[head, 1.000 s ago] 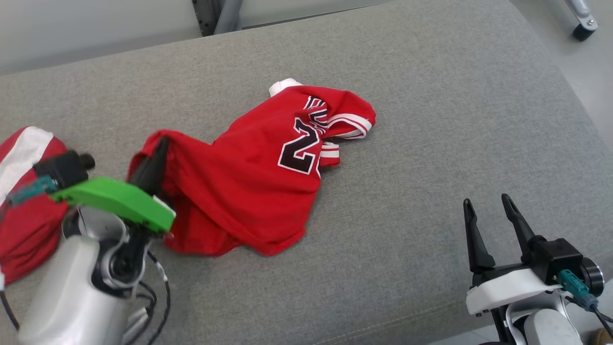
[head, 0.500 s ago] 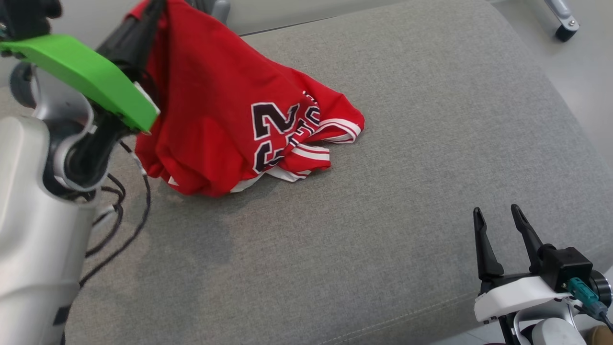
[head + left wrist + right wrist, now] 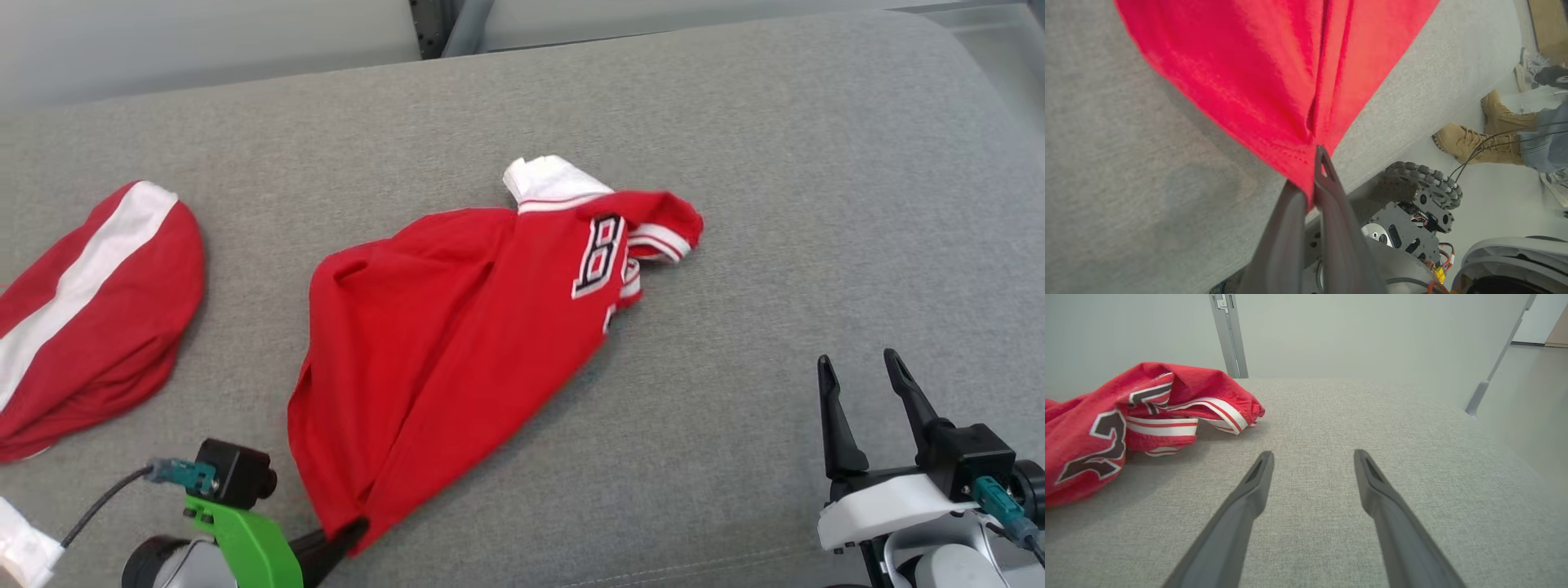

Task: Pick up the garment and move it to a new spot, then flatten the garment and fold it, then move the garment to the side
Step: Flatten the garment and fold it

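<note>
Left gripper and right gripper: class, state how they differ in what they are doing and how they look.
The left gripper is shut on a corner of the red jersey; the right gripper is open, holding nothing. The left gripper carries a green mount; the right gripper a white mount. Both have long dark fingers.

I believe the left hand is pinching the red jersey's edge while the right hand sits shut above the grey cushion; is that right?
Not quite: the right hand is open, not shut. The right wrist view shows its two fingers spread apart above the grey cushion, holding nothing. The left hand is indeed pinching the red jersey at its edge.
</note>
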Robot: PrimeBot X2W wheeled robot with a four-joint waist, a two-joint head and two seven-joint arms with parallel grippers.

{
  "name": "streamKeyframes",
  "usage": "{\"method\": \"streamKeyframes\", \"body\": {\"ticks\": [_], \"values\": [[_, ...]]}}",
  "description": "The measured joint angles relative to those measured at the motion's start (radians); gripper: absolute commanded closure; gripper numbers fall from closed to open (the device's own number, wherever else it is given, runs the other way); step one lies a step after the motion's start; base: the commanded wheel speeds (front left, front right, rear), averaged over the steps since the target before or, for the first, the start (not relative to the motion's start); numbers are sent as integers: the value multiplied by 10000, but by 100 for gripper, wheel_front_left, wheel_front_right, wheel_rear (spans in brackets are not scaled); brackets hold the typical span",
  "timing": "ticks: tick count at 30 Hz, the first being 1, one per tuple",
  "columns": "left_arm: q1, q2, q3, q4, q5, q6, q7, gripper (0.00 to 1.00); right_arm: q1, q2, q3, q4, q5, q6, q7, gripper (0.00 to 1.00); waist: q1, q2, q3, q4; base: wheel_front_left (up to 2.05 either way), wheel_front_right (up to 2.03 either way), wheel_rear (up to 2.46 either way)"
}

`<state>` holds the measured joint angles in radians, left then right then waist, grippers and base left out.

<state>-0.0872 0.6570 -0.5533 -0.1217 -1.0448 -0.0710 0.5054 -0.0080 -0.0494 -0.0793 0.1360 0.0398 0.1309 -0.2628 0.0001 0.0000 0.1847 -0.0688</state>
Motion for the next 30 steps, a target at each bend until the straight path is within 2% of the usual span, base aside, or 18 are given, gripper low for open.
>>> {"method": "streamKeyframes", "body": {"ticks": [3,8,11,12,14,19,22,24,27,30], "values": [[174,-77,-52,876,320,29,-418,100,-114,0,123,40,-123,0,0,0,0,0,93,360,0,0,0],[-70,-742,65,2418,637,44,-1478,100,-320,6,290,123,-230,0,0,0,0,0,221,853,0,0,0],[-252,-989,94,2725,587,-75,-1697,100,-353,4,324,157,-236,0,0,0,0,0,245,980,0,0,0],[-279,-1116,109,2815,520,-125,-1791,80,-354,4,343,165,-236,0,0,0,0,0,245,1022,0,0,0],[-292,-1200,105,2926,495,-207,-1919,0,-353,6,385,184,-234,0,0,0,0,0,221,1042,0,0,0],[-182,-1053,355,2744,234,-316,-2201,0,-286,4,345,178,-146,0,0,0,0,0,150,864,0,0,0],[222,-748,713,2222,2,-127,-2424,0,-175,2,295,125,-59,0,0,0,0,0,104,704,0,0,0],[530,-445,1018,1776,4,136,-2638,0,-150,0,268,65,17,0,0,0,0,0,88,586,0,0,0],[807,146,1530,1131,299,763,-2918,0,-131,0,288,10,54,0,0,0,0,0,92,400,0,0,0],[764,359,2090,508,550,1358,-3342,0,-140,2,318,-40,119,0,0,0,0,0,153,202,0,0,0]]}}
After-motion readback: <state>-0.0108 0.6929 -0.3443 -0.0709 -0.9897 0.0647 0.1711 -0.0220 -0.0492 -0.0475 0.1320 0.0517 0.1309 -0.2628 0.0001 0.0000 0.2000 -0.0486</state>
